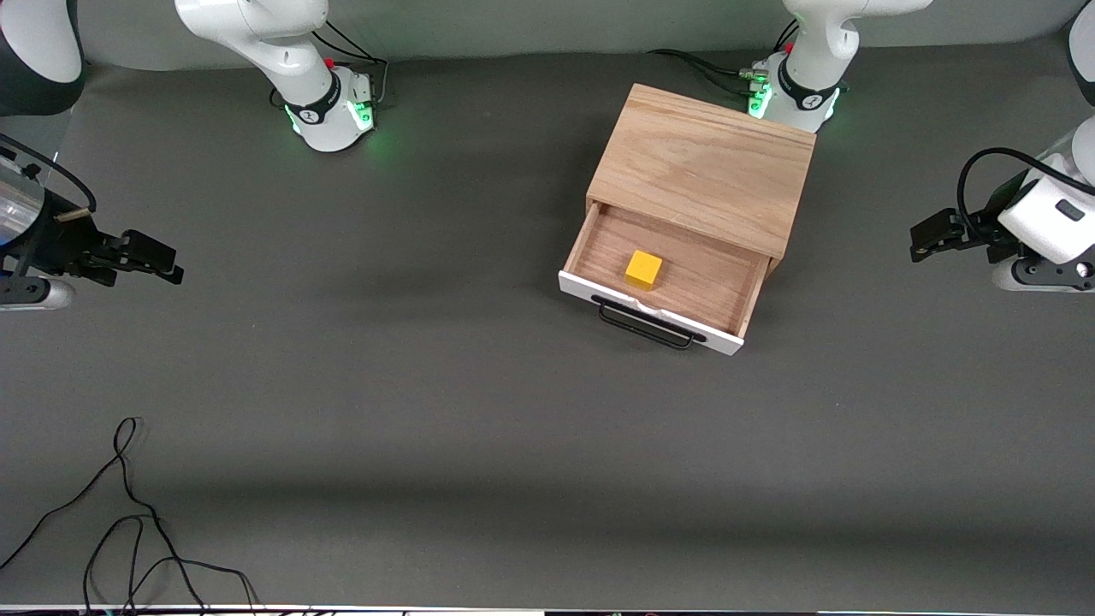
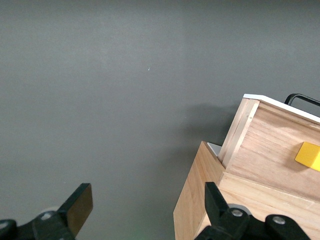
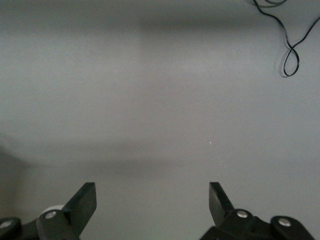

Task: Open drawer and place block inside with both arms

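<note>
Block (image 1: 643, 269) sits in the open drawer (image 1: 659, 272); left claw (image 1: 928, 236) and right claw (image 1: 158, 260) hover spread.

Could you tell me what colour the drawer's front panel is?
White, with a black wire handle; the front panel shows best in the front view.

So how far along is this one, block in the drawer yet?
It looks finished. The drawer is pulled out of the wooden box, and the yellow block sits on its floor. Nothing is in hand: the left pincer and right pincer are open, empty and hang at the table's two ends. Nothing visible remains.
</note>
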`<state>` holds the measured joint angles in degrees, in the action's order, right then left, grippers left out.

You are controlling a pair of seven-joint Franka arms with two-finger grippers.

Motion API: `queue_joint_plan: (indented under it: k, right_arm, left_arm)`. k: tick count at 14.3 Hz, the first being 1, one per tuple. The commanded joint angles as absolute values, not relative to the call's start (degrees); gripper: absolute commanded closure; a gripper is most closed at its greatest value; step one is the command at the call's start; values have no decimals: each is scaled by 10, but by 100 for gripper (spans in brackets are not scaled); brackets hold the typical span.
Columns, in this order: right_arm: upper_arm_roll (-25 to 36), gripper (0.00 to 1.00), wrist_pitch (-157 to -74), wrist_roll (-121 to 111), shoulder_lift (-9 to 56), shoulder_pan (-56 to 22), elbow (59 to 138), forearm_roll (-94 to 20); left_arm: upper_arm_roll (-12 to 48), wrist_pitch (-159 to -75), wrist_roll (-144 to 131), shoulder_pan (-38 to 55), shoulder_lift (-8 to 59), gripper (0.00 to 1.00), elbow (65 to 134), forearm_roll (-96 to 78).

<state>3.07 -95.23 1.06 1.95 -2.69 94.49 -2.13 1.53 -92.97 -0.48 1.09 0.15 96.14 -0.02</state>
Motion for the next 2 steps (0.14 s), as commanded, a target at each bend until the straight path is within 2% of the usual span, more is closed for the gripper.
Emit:
queue_joint_plan:
  k: [1, 2]
  right_arm:
    - [26, 0, -950, 4, 43, -20, 927, -24]
    - [26, 0, -949, 4, 43, -21, 926, -24]
  left_arm:
    - [17, -922, 4, 10, 1, 0, 958, 8]
    - [18, -922, 4, 10, 1, 0, 958, 8]
